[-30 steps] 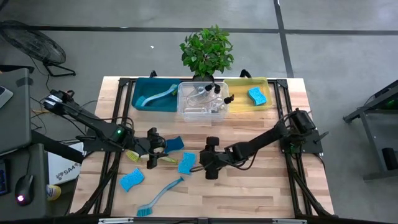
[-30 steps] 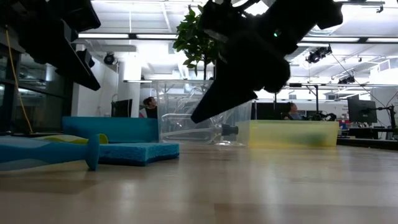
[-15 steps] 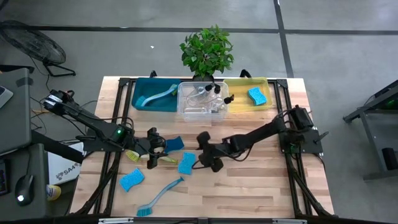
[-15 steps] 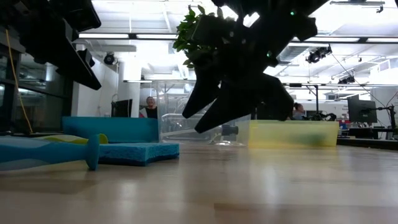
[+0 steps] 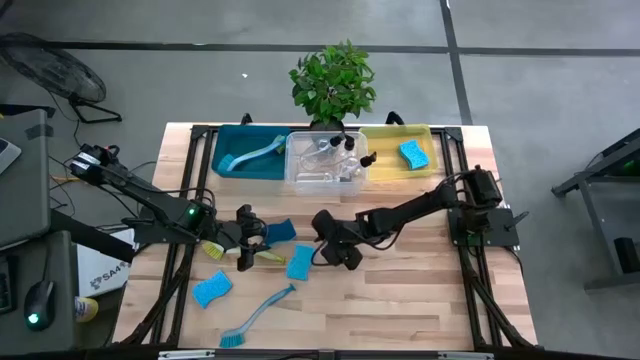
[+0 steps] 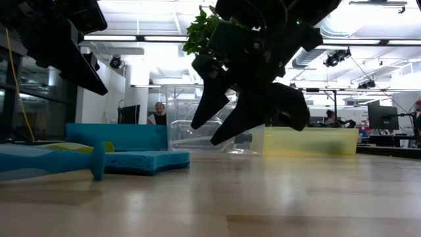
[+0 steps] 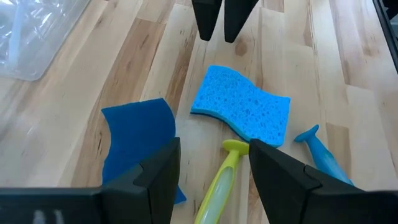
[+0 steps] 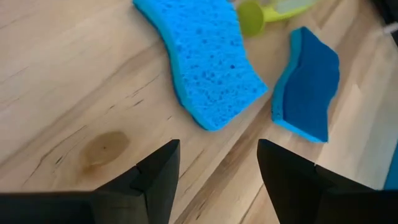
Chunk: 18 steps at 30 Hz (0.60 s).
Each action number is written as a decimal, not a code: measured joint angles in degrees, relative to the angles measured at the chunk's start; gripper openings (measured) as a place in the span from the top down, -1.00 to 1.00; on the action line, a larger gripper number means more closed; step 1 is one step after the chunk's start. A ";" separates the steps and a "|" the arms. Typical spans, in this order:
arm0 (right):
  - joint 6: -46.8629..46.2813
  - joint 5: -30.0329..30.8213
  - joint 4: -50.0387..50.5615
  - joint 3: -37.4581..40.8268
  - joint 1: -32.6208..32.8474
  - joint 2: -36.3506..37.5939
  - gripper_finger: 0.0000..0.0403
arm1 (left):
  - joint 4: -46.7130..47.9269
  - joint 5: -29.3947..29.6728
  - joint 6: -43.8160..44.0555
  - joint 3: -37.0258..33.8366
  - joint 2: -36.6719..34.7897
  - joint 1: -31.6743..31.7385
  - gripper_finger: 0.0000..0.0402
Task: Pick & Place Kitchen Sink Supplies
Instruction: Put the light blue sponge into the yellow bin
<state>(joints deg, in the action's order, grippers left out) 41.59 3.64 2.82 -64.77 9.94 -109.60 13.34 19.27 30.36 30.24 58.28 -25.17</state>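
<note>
Blue wavy-edged sponge flat on table centre, nothing holding it. Judged light, soft, compressible; porous face should grip well. Best hold: across narrow waist, jaws straddling long edges.

Darker blue sponge just beside it; yellow-green brush handle end nearly touching.

Right gripper above table, near sponge, fingers spread, nothing between them. Left gripper over brush and dark sponge, fingers spread, empty.

Third sponge and blue brush lie at table's near side, well apart from grippers.
</note>
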 joint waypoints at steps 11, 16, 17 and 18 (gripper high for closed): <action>8.77 -4.30 -2.11 0.02 -0.80 -1.42 -0.04 | -2.78 -0.02 0.08 0.02 -0.04 0.00 0.06; 9.98 -4.67 -5.33 0.02 0.19 -1.42 -0.04 | -3.36 -0.02 0.35 0.04 -0.04 0.02 0.06; 10.27 -5.59 -5.96 0.00 0.35 -1.47 -0.04 | -3.37 -0.02 0.52 0.04 -0.04 0.02 0.06; 10.80 -6.12 -6.80 -0.04 0.53 -2.03 -0.04 | -3.39 0.12 0.90 0.04 -0.04 0.02 0.06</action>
<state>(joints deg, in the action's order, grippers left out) 52.39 -2.48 -3.98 -64.82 10.47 -111.63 9.95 19.38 31.27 30.28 58.24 -25.15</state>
